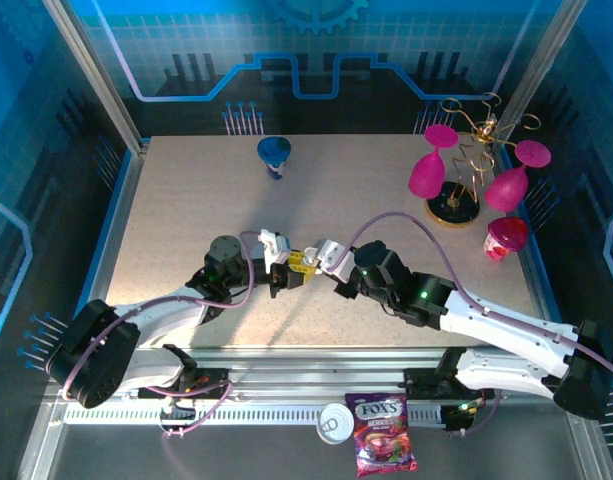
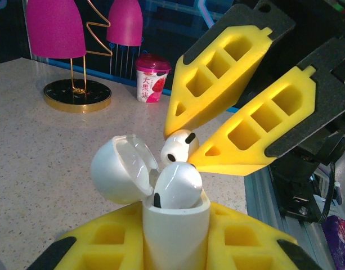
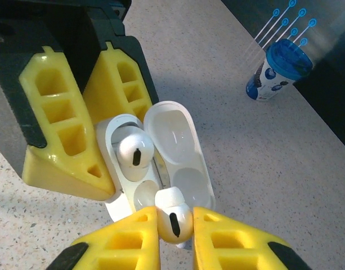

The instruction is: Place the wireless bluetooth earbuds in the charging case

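One earbud (image 3: 134, 149) is seated in the open case (image 3: 178, 140), clamped by the left gripper (image 2: 175, 253) at left of centre in the top view. To its right, the right gripper (image 3: 175, 239) pinches the second earbud (image 3: 173, 216), apparently just above the empty socket (image 3: 145, 197); seating it remains.

Robotics test cell of a laboratory or demonstration stand. Aluminium frame posts (image 1: 96, 75) enclose a speckled surface (image 1: 166, 220). Blue backdrop panels (image 1: 316, 70) printed with circuit traces and a gear line the walls. A cabled left arm (image 1: 156, 320) and right arm (image 1: 486, 315) are bolted to a slotted rail (image 1: 286, 385). Mixed props stand about: pink glasses (image 1: 426, 172) on a gold rack (image 1: 453, 208), a yoghurt cup (image 1: 506, 238), a blue cup (image 1: 275, 155) and a sweets bag (image 1: 383, 445).
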Action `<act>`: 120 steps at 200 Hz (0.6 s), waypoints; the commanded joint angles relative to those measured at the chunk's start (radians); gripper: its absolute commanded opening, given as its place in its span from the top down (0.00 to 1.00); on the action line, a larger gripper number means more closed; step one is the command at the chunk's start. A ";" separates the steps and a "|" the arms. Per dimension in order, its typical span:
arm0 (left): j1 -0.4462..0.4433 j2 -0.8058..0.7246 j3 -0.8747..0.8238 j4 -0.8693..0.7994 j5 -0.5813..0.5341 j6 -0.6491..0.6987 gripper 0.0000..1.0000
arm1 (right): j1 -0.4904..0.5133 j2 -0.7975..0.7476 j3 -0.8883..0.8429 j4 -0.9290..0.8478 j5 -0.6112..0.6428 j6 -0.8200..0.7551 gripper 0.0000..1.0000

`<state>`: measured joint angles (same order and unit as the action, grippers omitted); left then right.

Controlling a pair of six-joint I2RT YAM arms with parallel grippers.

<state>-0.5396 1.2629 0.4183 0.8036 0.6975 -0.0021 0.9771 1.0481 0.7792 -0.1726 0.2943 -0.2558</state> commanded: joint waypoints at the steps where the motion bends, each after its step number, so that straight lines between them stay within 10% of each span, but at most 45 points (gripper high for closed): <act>1: 0.003 -0.016 0.032 0.017 0.012 -0.019 1.00 | 0.017 0.008 0.002 -0.011 -0.050 -0.014 0.80; 70: 0.006 -0.017 0.031 0.017 0.013 -0.018 1.00 | -0.008 -0.117 -0.037 0.029 -0.045 0.012 0.55; 120: 0.006 0.003 0.014 0.079 0.041 0.034 1.00 | -0.177 -0.197 -0.050 0.094 -0.251 0.394 0.36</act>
<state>-0.5388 1.2629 0.4187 0.8059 0.7017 0.0025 0.8780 0.8631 0.7292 -0.1238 0.1600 -0.1062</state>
